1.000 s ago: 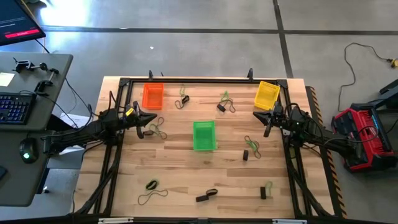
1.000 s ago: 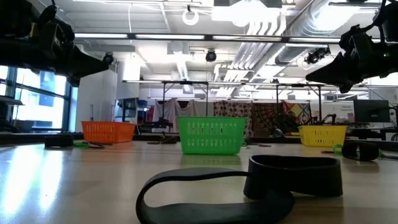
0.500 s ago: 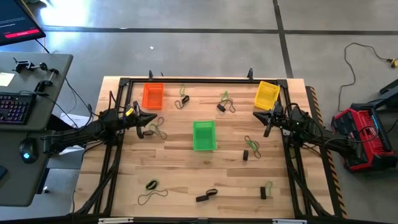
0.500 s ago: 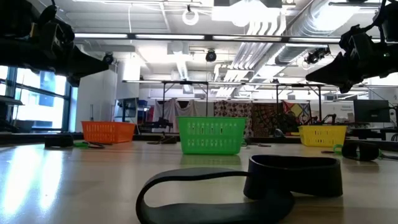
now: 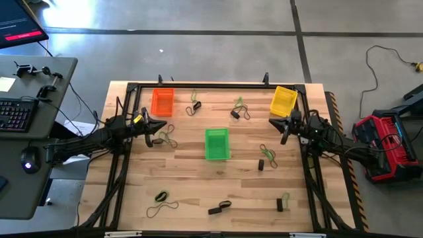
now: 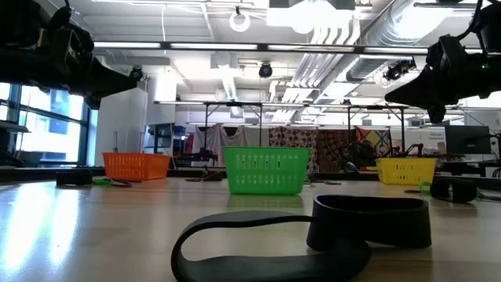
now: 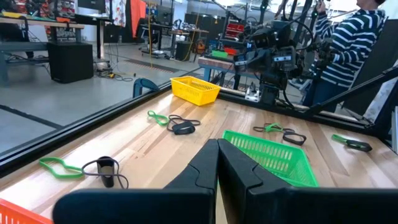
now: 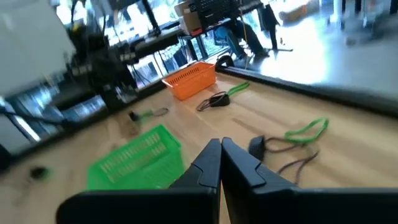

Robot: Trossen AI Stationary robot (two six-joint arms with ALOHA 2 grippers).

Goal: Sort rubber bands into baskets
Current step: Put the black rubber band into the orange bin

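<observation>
hovering pinched shut and empty, left claw [image 5: 160, 126] sits just beside the orange basket [image 5: 162, 102], well to the side of the green basket [image 5: 216, 143], above the counter [image 5: 192, 185]. right claw [image 5: 274, 123] likewise closed with nothing in it, just beside the yellow basket [image 5: 283, 100], on the green basket's other side. both look parked at their own edges, probably leaving the middle free before any pick. rubber bands [image 5: 165, 138] lie loose on the counter all round the green basket: some near the left claw, some between the orange and yellow baskets, more along the near edge. none visible inside a basket, so sorting looks not begun.
</observation>
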